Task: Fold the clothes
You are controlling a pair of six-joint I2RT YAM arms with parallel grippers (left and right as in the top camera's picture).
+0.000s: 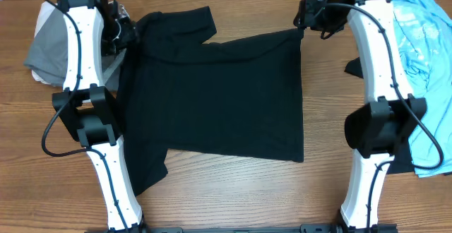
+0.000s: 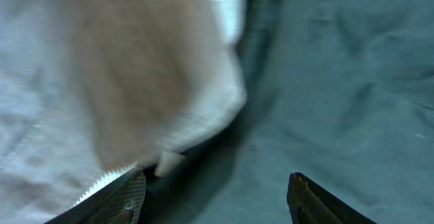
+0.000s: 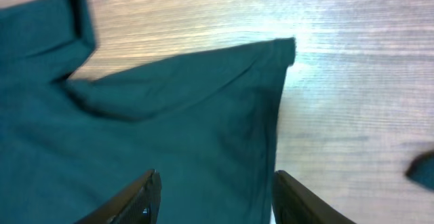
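The wooden worktop (image 1: 233, 190) carries a black T-shirt (image 1: 219, 99) spread across its middle. A light blue garment (image 1: 424, 42) lies at the right edge and a grey-and-white garment (image 1: 46, 46) far left. Left hand (image 2: 217, 197) and right hand (image 3: 215, 183) both gape wide over the shirt's far corners, gripping nothing.

The shirt (image 1: 219, 99) lies spread across the middle of the table (image 1: 233, 190), between the two arms. A second garment (image 1: 46, 46) is heaped at the far left, touching the shirt's far left corner, and the left gripper (image 2: 215, 190) sits over the line where they meet. A third garment (image 1: 427, 56) lies along the right edge, outside the right arm and apart from the shirt, whose far right corner lies just by the right gripper (image 3: 215, 183).
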